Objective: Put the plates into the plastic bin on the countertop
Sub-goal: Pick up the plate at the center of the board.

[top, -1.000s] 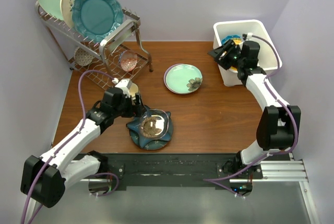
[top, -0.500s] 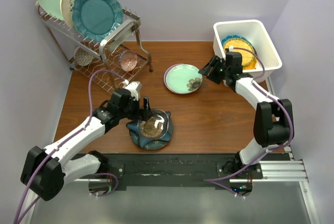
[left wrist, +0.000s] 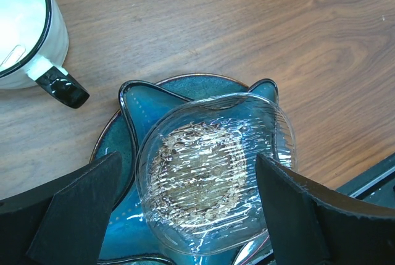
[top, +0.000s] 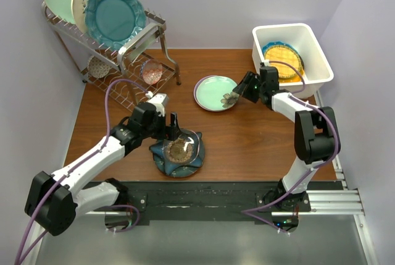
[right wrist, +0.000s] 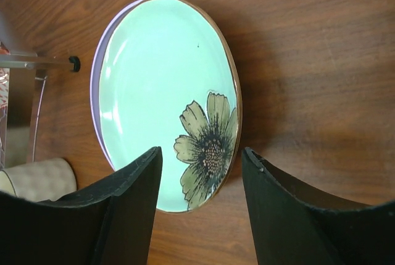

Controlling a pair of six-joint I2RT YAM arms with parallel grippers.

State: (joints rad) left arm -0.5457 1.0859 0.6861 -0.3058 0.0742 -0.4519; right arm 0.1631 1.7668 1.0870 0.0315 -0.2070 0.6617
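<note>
The countertop (top: 259, 141) is closed in by walls on the left, far and right sides. The arm bases and a black rail run along its near edge.

The wire rack (top: 141, 37) fills the far left corner and carries three upright plates (top: 114, 16). Its right foot stands just left of the pale green plate.

The plastic bin (top: 281, 28) sits in the far right corner against the right wall. It holds a yellow lattice plate (top: 284, 61) with the rim of a blue plate showing beneath it.

The pale green plate (top: 213, 92), marked with a flower, lies flat at mid-table towards the far side, on top of a lavender plate (right wrist: 95, 89). Bare wood runs between this pair and the bin.

A second stack lies near the left front. It consists of a dark teal plate (left wrist: 114, 138), a blue star-shaped dish (left wrist: 145, 101) and a clear glass plate (left wrist: 210, 172) on top. A cream cup (left wrist: 24, 24) with a black handle stands just to the far left of the stack.

The left gripper (left wrist: 188, 185) hangs over the clear glass plate. Its jaws are spread wide, one finger to each side, and they hold nothing.

The right gripper (right wrist: 200, 154) is at the flower edge of the pale green plate. Its jaws are partly apart and empty. Whether the fingers touch the rim cannot be told.
</note>
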